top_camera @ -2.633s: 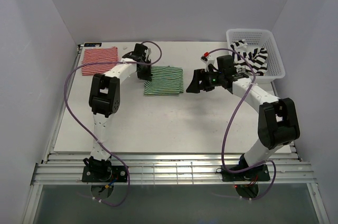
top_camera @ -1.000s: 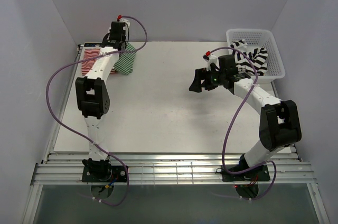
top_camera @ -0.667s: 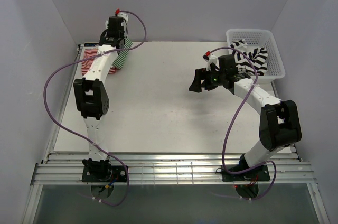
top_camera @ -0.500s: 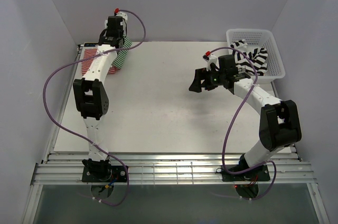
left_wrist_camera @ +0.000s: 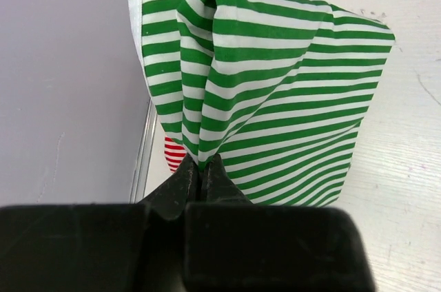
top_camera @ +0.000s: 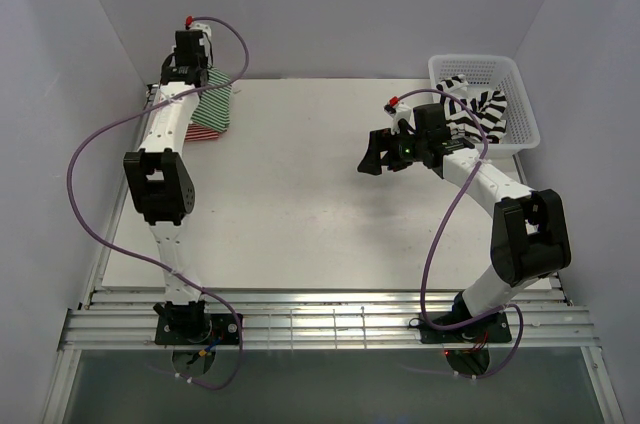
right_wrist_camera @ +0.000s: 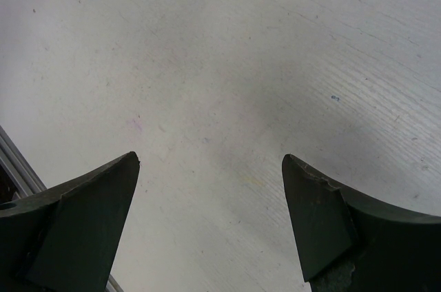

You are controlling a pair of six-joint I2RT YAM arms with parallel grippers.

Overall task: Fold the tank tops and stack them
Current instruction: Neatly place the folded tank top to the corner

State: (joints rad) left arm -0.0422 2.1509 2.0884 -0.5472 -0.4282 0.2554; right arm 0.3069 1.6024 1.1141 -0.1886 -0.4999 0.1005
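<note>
left gripper (left_wrist_camera: 202, 168) clenched on one pinched edge of the green-and-white top (left_wrist_camera: 275, 99), cloth hanging bunched at the far-left corner, above the red-and-white top (left_wrist_camera: 174, 158). Risks: single-point pinch, so the fold may open or land skewed on release, leaving a crooked stack or overhang at the table (top_camera: 300, 224) left edge; a low drag could ruck the red one. right gripper (right_wrist_camera: 210, 160) released, empty, near the basket (top_camera: 520, 119), black-and-white top (top_camera: 480, 109) heaped inside

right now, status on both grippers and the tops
Left gripper shut on green top, hanging above red top. Right gripper open, empty, over table. Black-and-white top in basket. Nothing blocking.
</note>
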